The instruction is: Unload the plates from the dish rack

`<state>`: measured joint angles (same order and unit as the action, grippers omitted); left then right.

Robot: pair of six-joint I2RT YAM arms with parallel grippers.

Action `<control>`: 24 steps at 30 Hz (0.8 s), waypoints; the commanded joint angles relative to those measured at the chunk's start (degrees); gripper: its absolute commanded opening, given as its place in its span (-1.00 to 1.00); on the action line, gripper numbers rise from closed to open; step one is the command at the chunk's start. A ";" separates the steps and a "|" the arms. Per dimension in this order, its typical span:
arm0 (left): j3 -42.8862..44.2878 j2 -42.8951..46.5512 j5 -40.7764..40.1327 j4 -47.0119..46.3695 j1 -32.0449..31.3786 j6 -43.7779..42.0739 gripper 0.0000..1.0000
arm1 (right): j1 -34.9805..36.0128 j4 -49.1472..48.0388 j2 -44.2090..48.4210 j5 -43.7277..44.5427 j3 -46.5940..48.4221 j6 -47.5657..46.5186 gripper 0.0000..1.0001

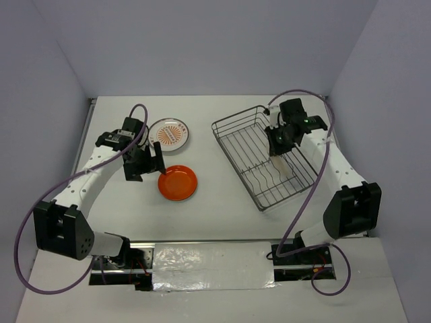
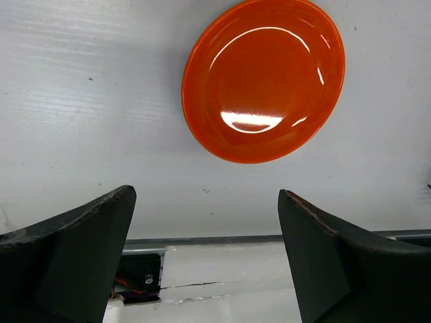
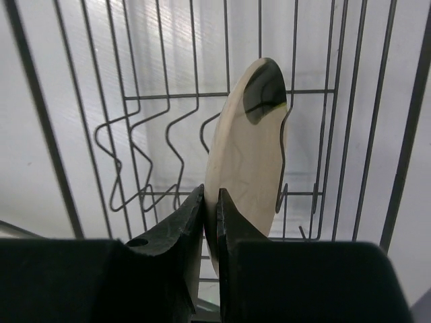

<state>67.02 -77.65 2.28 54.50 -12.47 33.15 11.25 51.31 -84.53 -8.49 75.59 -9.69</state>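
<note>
Your right hand (image 1: 279, 153) was down inside the dish rack (image 1: 237, 166), on the right side of the bench (image 1: 222, 219). Its two fingers (image 3: 175, 235) were squeezed shut on the edge of a cream-tan plate (image 3: 246, 168). That plate stood up on its edge in the near right part of the rack, over the wavy wires (image 3: 168, 145) at the bottom. In the right wrist view you could see a dark smudge (image 3: 264, 91) at the end of the plate farthest from the fingers. I could not tell if the plate was touching the wires or was just above them. No other plate showed in the rack. Your left hand (image 1: 153, 164) was on the left side of the bench, and its fingers (image 2: 81, 242) were spread wide apart with nothing between them. An orange plate (image 1: 178, 182) lay flat on the bench just to the right of that hand, very close but not gripped. A white plate with an orange sunburst (image 1: 168, 133) lay flat a little farther back, near the orange plate but not touching it. Both of those plates were well apart from the rack.
</note>
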 commanded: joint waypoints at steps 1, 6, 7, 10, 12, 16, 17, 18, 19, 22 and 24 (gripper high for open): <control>3.37 -0.93 1.05 0.96 -0.19 -0.71 0.99 | -0.43 2.65 3.32 1.73 7.63 -0.50 -0.75; 6.71 -1.10 2.11 2.19 -0.19 0.07 0.99 | -0.26 9.33 4.20 -1.77 18.51 1.17 -0.75; 7.59 -1.10 2.46 2.54 -0.19 0.34 0.99 | 0.18 9.86 4.55 -5.88 19.76 1.17 -0.74; 13.63 -1.63 5.09 3.15 0.08 3.32 0.99 | 5.78 9.52 5.87 -10.82 22.84 -1.10 -0.72; 16.63 -1.98 8.24 3.07 0.16 7.34 0.99 | 15.84 8.20 7.36 -9.54 21.63 -6.26 -0.71; 22.00 -1.81 17.64 -1.93 0.43 15.27 0.99 | 35.27 3.54 8.33 4.60 17.31 -11.57 -0.74; 22.79 -1.72 19.84 -5.16 0.60 17.02 0.99 | 38.29 1.79 7.81 7.15 16.79 -12.36 -0.76; 22.97 -1.63 21.95 -6.85 0.60 20.26 0.99 | 41.54 0.47 7.63 15.53 14.87 -14.11 -0.79; 22.89 -1.54 25.54 -8.34 0.60 21.86 0.99 | 47.32 -0.67 7.37 19.44 14.06 -15.43 -0.82; 22.45 -1.10 28.38 -11.17 0.43 25.12 0.99 | 54.12 -4.02 5.79 27.73 12.30 -18.86 -0.87; 22.45 -1.02 28.48 -9.43 0.34 24.60 0.99 | 56.24 -7.44 4.99 28.96 11.86 -21.23 -0.87</control>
<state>88.75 -79.72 25.06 47.24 -12.19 53.54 65.12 51.81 -79.48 9.32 87.50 -24.91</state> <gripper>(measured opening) 0.995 0.139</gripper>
